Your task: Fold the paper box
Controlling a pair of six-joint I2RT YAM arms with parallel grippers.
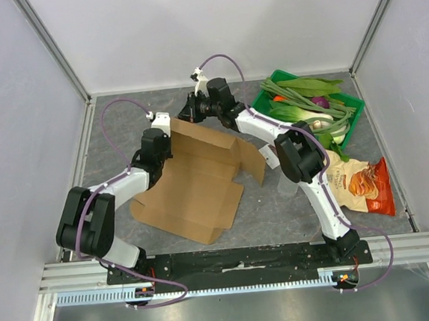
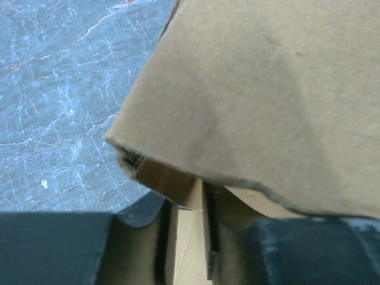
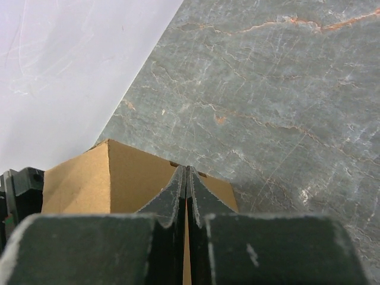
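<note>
Centre-left on grey veined worktop [image 1: 279, 207]: paper box [image 1: 194, 188], plain brown corrugated cardboard blank, near panels lying flat, far panel lifted.
Right hand [image 3: 187, 178]: closed on nothing, just by the raised panel's top edge.
Left hand [image 2: 190, 237]: narrow, cardboard between its fingers at the far-left corner; firm clamp cannot be told.
Step in hand, by judgement: raising the far wall.
Next move calls for creasing that wall upright and turning in a side flap.
Far right: green plastic crate [image 1: 353, 107] of vegetables.

Grey table [image 1: 279, 207] — paper box [image 1: 194, 185], crate [image 1: 356, 107], bag [image 1: 359, 181]
</note>
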